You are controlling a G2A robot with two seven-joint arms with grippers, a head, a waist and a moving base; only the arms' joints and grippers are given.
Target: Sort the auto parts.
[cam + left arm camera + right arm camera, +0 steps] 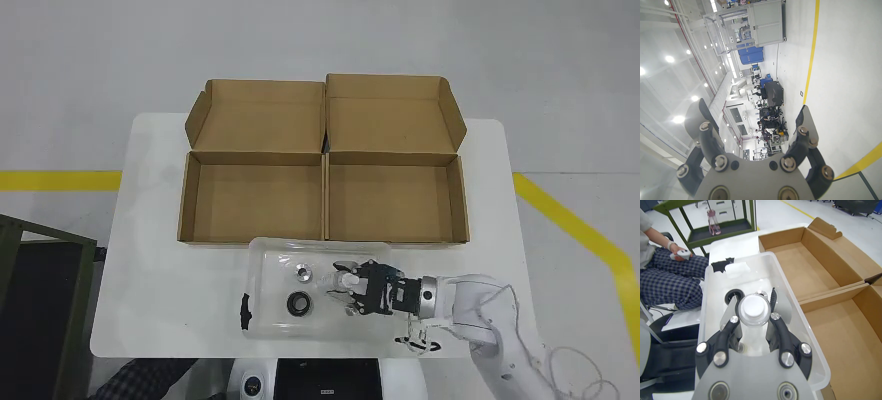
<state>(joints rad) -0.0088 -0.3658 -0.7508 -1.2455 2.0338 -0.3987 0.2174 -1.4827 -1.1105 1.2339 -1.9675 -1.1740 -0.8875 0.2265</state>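
Right wrist view, closest in: the right gripper (753, 297) is clenched on a white round part (753, 309), one finger pressed against each side of its clear rim; part and gripper are both up over the clear bin (783, 275), and the part hangs well above its floor. Just past the fingertips a black ring (734, 296) lies flat on the bin's floor; beside it a small silver piece (761, 292) peeks out from behind the white part. At the bin's end beyond those, a white pad (737, 270) lies against the wall, with a strip of black tape (719, 266) next to it on the rim.

From the top view the bin lies along the near edge of the white table (150, 250); the ring and the silver piece sit apart from each other, toward the bin's taped end, and the right arm comes in from the opposite end.

Beyond the bin, two cardboard boxes stand side by side, touching, lids folded back away from the robot: the left box (255, 200) and the right box (395, 200); the bin's far wall lies just beside their near walls.

The left gripper (753, 106) is released, its fingers spread wide, pointing out at the hall with a yellow floor line behind it.
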